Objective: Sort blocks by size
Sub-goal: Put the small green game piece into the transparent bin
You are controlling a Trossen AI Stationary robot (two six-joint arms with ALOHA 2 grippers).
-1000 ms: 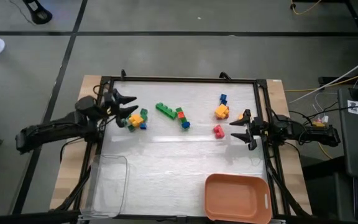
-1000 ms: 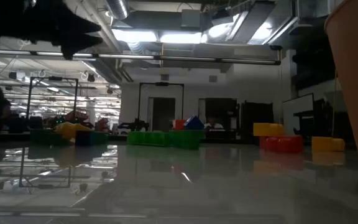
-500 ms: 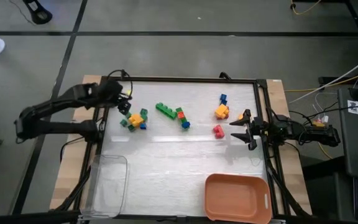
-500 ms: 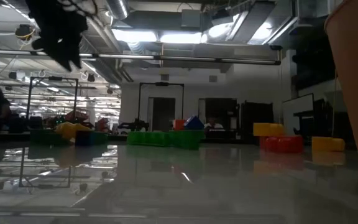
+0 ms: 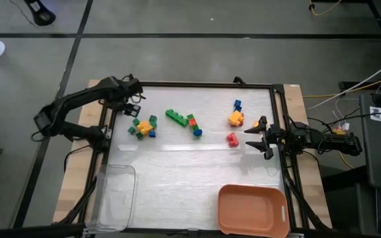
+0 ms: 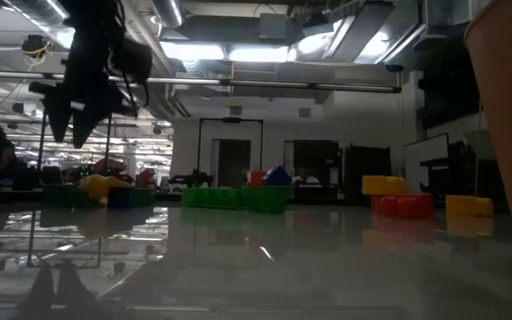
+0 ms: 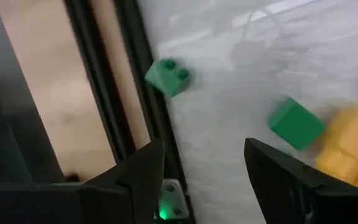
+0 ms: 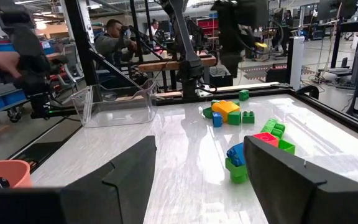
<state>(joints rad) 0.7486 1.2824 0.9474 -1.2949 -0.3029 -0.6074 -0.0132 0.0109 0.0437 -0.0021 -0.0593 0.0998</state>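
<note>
Left hand released, dark fingers spread and empty, poised over the far left corner of the white counter. Just beside it, toward the counter's middle, lies the left heap of small studded plastic toy blocks in green, yellow, orange and blue. Seen from the left wrist: one small green two-stud block lying loose by the black frame rail, and a small green cube touching the yellow pieces. Farther toward the centre, a long green multi-stud brick, long axis slanting across the counter, joined to a red, green and blue run. Beyond that, a second group by the right side: blue, orange-yellow and red blocks.

Right hand also released, fingers wide, waiting at the right edge just beside the red block. Clearly the left arm nearer the left heap, likely the next pick. Clear plastic bin and orange tray at the near edge, both without blocks.
</note>
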